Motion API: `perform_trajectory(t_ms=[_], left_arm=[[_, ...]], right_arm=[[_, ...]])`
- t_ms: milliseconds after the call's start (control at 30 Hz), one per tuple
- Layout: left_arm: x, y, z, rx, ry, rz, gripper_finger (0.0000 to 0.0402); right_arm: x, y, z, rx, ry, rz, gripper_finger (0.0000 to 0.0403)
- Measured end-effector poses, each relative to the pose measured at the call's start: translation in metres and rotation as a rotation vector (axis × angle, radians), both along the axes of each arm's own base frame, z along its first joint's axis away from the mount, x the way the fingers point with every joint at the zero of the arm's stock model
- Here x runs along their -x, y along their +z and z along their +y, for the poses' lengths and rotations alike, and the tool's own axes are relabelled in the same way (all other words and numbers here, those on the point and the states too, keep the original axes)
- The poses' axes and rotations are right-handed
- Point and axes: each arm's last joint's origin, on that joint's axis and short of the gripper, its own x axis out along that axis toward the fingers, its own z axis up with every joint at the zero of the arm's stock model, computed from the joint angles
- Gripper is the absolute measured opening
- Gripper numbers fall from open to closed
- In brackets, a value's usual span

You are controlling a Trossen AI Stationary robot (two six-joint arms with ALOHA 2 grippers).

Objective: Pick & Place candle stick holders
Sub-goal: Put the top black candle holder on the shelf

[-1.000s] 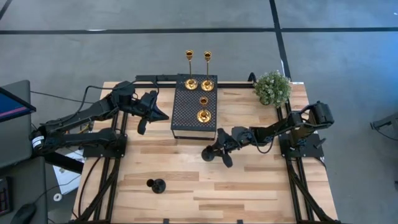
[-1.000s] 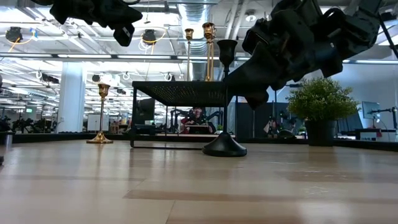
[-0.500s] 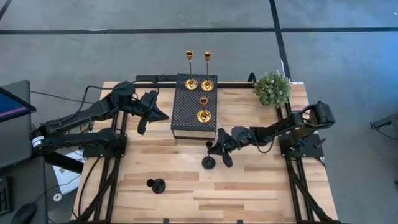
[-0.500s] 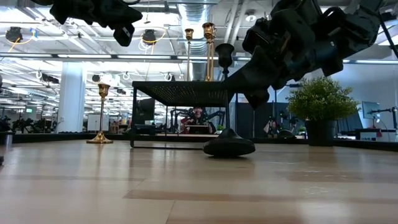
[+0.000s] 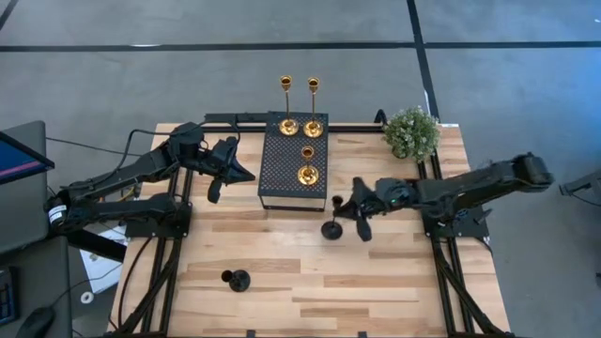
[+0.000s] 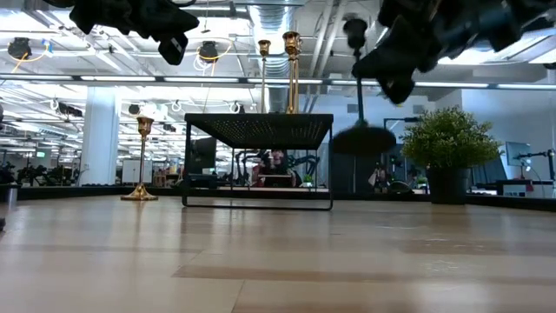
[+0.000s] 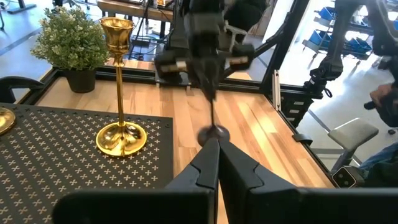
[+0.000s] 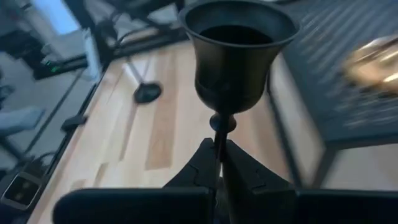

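My right gripper is shut on a matte black candlestick holder and holds it in the air just right of the near end of the black perforated platform. Three gold holders stand on the platform by their round bases. In the low view another gold holder stands on the table left of the platform. A second black holder stands near the table's front left. My left gripper is shut and empty, in the air left of the platform. My right gripper pinches the black holder's thin stem between its two fingers, just below the cup. The fingers come from the table's right side and lie across the stem. The holder is close to upright and lifted clear, its round base in the air.
A small bushy green plant in a pot stands at the table's far right corner. Bare wood lies between the platform and the near edge. Dark frame rails run along the table's left and right sides.
My right gripper has risen and gone toward the table's right and far edges, after closing on the black holder. The holder stood with its base on the table a second ago, upright, and now hangs clear of the table, higher and closer to the platform's near right corner.
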Motion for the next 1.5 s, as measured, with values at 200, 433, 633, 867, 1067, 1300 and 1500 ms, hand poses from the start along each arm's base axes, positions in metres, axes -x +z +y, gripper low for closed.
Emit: perform_trajectory(t_ms=[200, 433, 633, 867, 1067, 1300, 1500], left_arm=[[0.0, 0.0, 0.0, 0.0, 0.0, 0.0, 0.0006], [0.0, 0.0, 0.0, 0.0, 0.0, 0.0, 0.0006], [0.0, 0.0, 0.0, 0.0, 0.001, 0.0, 0.0006], [0.0, 0.0, 0.0, -0.001, 0.0, 0.0, 0.0006], [0.0, 0.0, 0.0, 0.0, 0.0, 0.0, 0.0006], [0.0, 0.0, 0.0, 0.0, 0.0, 0.001, 0.0006], [0.0, 0.0, 0.0, 0.001, 0.0, 0.002, 0.0006]], right_arm=[[0.027, 0.031, -0.02, 0.049, -0.091, -0.101, 0.0001], [0.047, 0.056, -0.048, 0.118, -0.211, -0.124, 0.0], [0.039, 0.088, -0.066, 0.206, -0.203, -0.085, 0.0], [0.017, 0.115, -0.093, 0.271, -0.183, -0.064, 0.0], [-0.003, 0.119, -0.124, 0.282, -0.184, -0.036, 0.0], [-0.022, 0.109, -0.159, 0.244, -0.2, 0.014, 0.0], [-0.033, 0.105, -0.178, 0.229, -0.198, 0.004, 0.0]])
